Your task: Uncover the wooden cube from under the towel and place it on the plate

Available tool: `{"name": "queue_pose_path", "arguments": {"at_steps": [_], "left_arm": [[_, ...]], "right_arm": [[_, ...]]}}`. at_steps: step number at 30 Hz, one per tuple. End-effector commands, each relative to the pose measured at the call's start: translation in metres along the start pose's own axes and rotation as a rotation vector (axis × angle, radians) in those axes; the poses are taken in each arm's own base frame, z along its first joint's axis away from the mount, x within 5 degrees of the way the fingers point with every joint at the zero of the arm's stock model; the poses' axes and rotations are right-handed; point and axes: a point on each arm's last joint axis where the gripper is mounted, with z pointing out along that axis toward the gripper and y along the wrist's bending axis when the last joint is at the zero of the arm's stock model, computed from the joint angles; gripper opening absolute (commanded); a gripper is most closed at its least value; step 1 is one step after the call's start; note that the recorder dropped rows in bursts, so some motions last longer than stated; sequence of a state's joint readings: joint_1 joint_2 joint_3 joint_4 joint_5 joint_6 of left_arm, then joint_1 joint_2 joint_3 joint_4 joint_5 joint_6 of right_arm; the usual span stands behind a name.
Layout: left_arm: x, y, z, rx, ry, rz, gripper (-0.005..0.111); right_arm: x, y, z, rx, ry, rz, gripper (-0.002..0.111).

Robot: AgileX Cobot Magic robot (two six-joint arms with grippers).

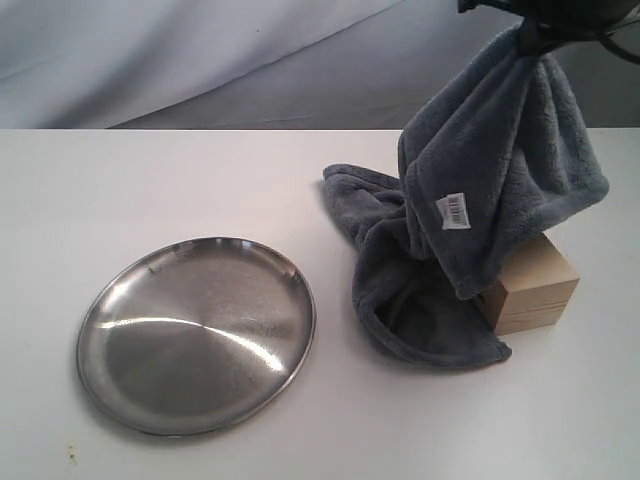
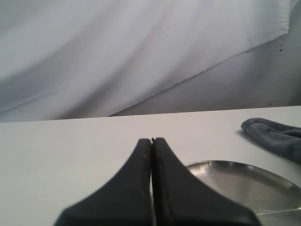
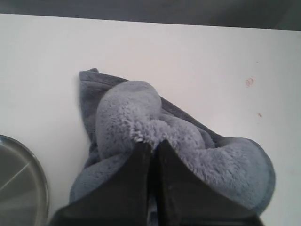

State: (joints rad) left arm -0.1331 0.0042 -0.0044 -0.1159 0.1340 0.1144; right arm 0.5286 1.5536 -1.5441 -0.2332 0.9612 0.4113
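The right tool (image 3: 153, 147) is pinched tight on the towel (image 1: 500, 170), holding one end up high. The cube (image 1: 540, 285) sits on the counter (image 1: 150, 190), half peeking out under the towel, right of the plate (image 1: 195, 335). The left tool (image 2: 152, 141) is closed tight with nothing in it.

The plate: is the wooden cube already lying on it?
No, the wooden cube stands on the table apart from the plate, partly covered by the raised towel.
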Motion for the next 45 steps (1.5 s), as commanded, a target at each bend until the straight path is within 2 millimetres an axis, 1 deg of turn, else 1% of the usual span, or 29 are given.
{"name": "queue_pose_path", "arguments": {"at_steps": [1,7,14,22,32,36,41,45], "left_arm": [[0.001,0.000,0.000,0.005,-0.002,-0.004,0.000],[0.001,0.000,0.000,0.005,-0.002,-0.004,0.000],[0.001,0.000,0.000,0.005,-0.002,-0.004,0.000],[0.001,0.000,0.000,0.005,-0.002,-0.004,0.000],[0.001,0.000,0.000,0.005,-0.002,-0.004,0.000],[0.001,0.000,0.000,0.005,-0.002,-0.004,0.000],[0.001,0.000,0.000,0.005,-0.002,-0.004,0.000],[0.001,0.000,0.000,0.005,-0.002,-0.004,0.000]], "right_arm": [[-0.009,0.012,0.018,-0.088,-0.067,0.021,0.000],[-0.011,0.024,0.054,-0.132,-0.093,0.034,0.000],[-0.017,0.038,0.094,-0.212,-0.188,0.070,0.000],[-0.013,0.047,0.137,-0.246,-0.232,0.083,0.000],[0.005,0.054,0.194,-0.255,-0.228,0.079,0.000],[0.014,0.056,0.213,-0.254,-0.216,0.077,0.000],[0.028,0.057,0.235,-0.239,-0.165,0.075,0.000],[0.033,0.057,0.242,-0.235,-0.145,0.085,0.000]]}}
